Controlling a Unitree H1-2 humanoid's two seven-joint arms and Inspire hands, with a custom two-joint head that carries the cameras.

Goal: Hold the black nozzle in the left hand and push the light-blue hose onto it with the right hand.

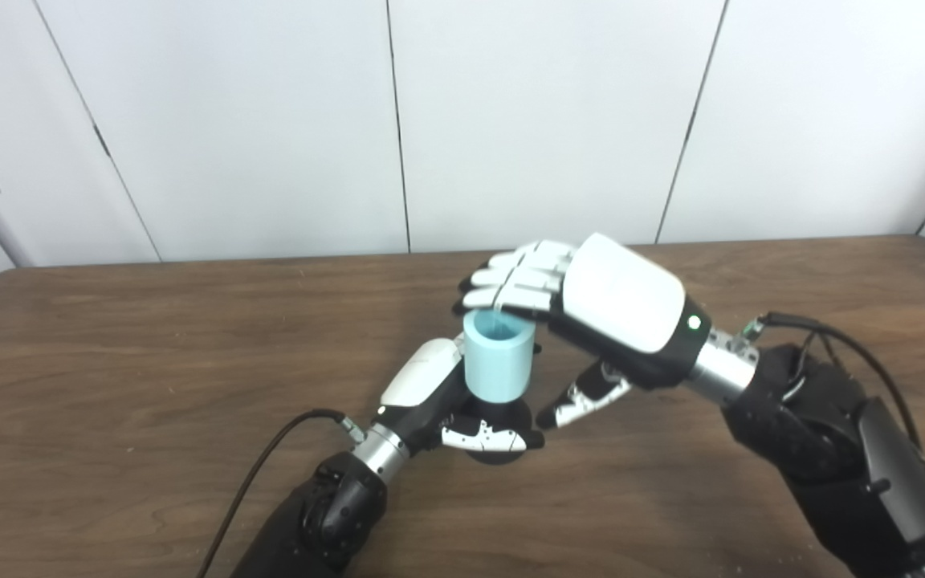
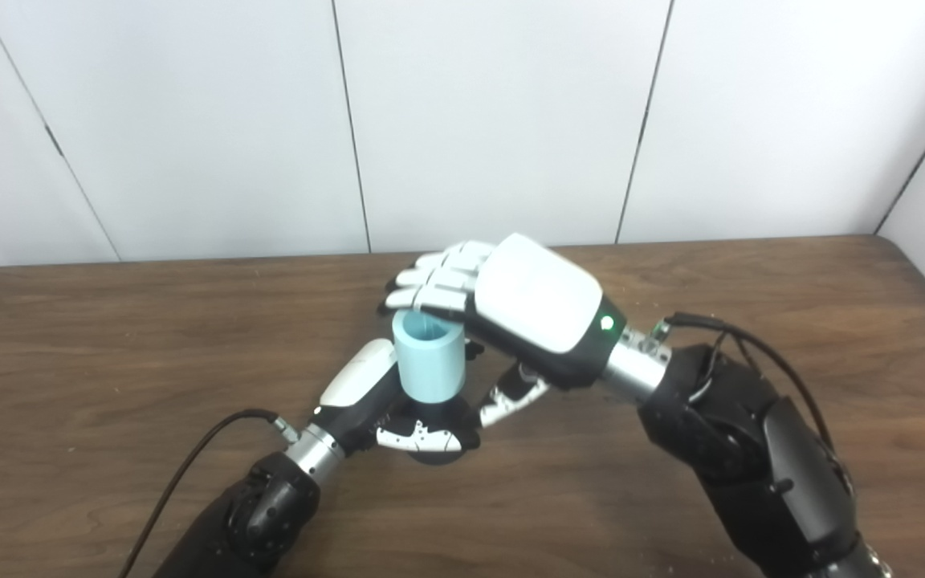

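Both hands meet mid-table: the left hand (image 1: 430,393) is wrapped round the black plastic nozzle (image 1: 499,437) to brace it upright, while the right hand (image 1: 591,305) lays flat, close-held fingers (image 1: 511,289) on the short light-blue hose (image 1: 496,357), gripping nothing, probably pressing it down.
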